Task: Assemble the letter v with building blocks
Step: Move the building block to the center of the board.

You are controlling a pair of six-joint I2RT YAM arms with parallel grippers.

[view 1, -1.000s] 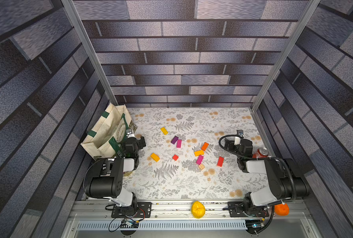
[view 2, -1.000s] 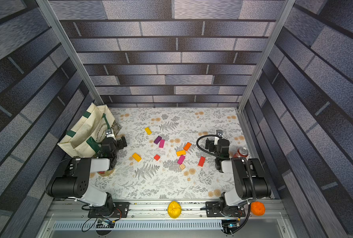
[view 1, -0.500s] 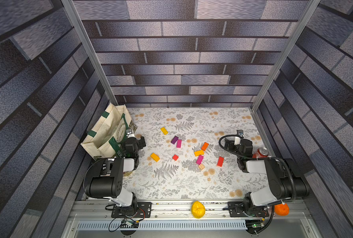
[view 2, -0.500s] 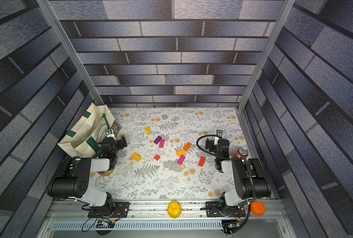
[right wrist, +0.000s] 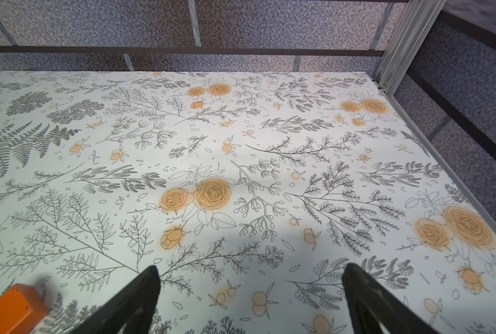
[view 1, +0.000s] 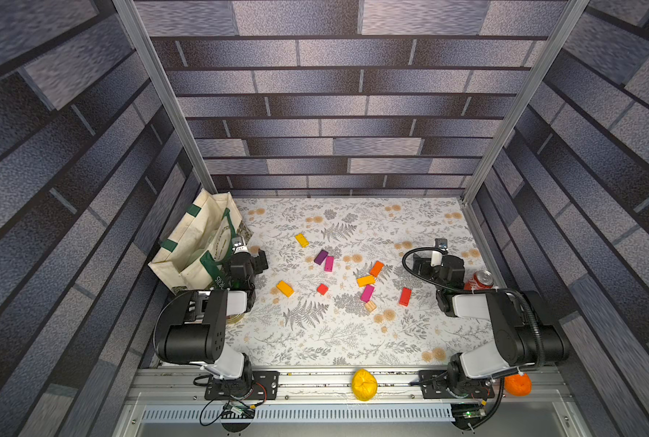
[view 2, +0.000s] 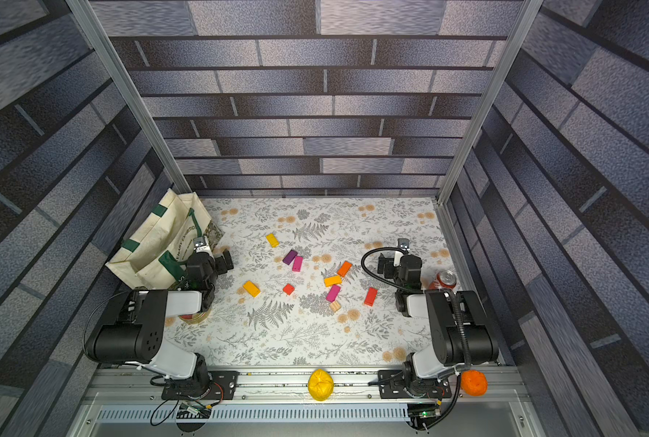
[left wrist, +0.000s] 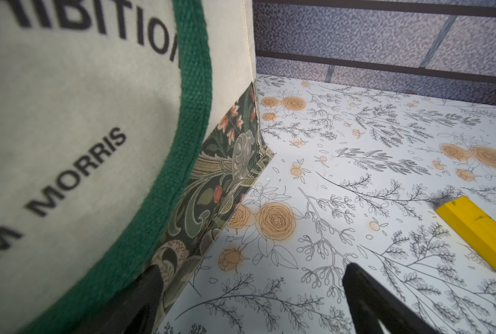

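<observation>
Presently the tote bag (view 1: 190, 246) stands just beside the left gripper (left wrist: 251, 269), whose jaws are spread and empty. Between the arms the building blocks (view 1: 365, 280) lie scattered on the floral table (view 1: 315, 340); the letter v is not begun. The right gripper (right wrist: 249, 271) is equally spread and empty, near the soda can (view 1: 480, 280). Advised: take the nearest block across its narrow width, descending squarely, clear of the bag.

The tote bag (left wrist: 67, 115) is coarse cream canvas cloth with a rough woven green strap (left wrist: 196, 101). The table (right wrist: 241, 162) looks smooth and matt under its printed flowers, and the yellow block (left wrist: 478, 231) has a flat matt paint coat. The corner post (right wrist: 403, 37) is ribbed, dull-shining metal.
</observation>
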